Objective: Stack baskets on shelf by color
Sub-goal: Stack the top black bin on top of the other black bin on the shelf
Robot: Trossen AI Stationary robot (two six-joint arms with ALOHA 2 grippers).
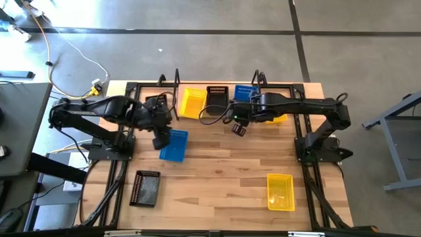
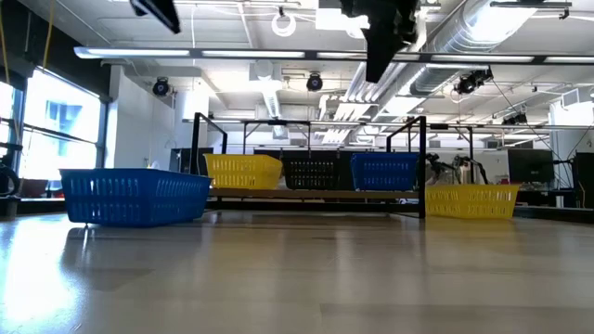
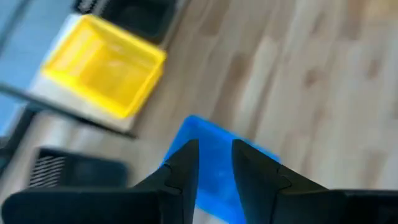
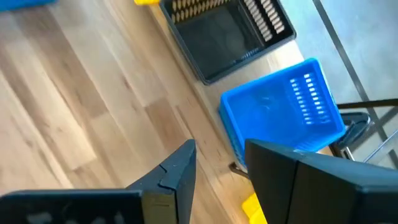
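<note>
Sitting on the shelf (image 1: 197, 119) — yellow, black, blue baskets (image 1: 193, 103), seemingly empty — right claw (image 4: 219, 168) released, left's grip unclear.

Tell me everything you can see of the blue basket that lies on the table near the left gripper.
The blue basket is a small, shallow rectangular tray that looks like plastic, its walls pierced with narrow vertical slots. It rests upright and empty on the wooden table, slightly turned, in front of the shelf and not on it. The left gripper hangs over its near-left edge; its fingers stand a little apart above the basket. They do not touch it.
</note>
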